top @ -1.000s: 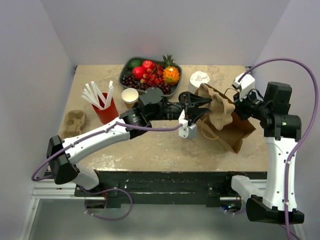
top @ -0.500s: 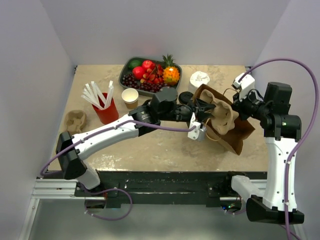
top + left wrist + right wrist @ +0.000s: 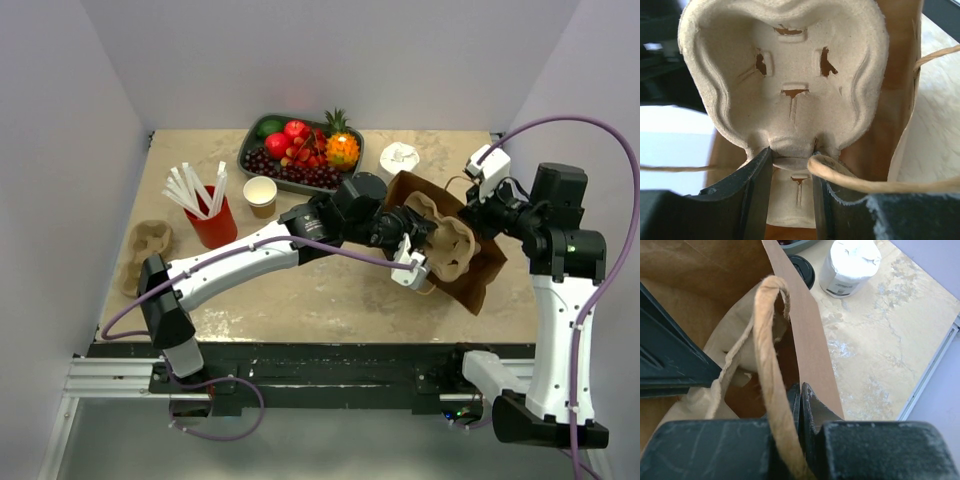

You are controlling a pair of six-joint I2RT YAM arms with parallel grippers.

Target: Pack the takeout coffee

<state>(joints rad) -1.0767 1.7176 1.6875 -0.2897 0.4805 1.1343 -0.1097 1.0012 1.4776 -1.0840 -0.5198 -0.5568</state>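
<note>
While the left tool (image 3: pixel 791 161) pinches the narrow neck of a beige moulded-pulp cup carrier (image 3: pixel 785 60), the carrier's near end is in plain view above the fingers. The right tool (image 3: pixel 801 392), pressed together, clamps the wall of the brown paper bag (image 3: pixel 812 345) beside its twine handle (image 3: pixel 767 340). Beyond that wall, a round black cup lid (image 3: pixel 802 269) lies on the tabletop (image 3: pixel 875 355) outside the bag; only part of it shows.

— Where am I looking from up top?
— You sit high behind the arm bases, facing down over the whole table (image 3: pixel 300 290).
— And the wrists?
— Your left wrist camera looks along the left pincer (image 3: pixel 790 160), very close to the pulp carrier (image 3: pixel 785 65). Your right one looks past the right pincer (image 3: pixel 801 390) along the paper bag (image 3: pixel 810 350) wall. All three share that bag.
</note>
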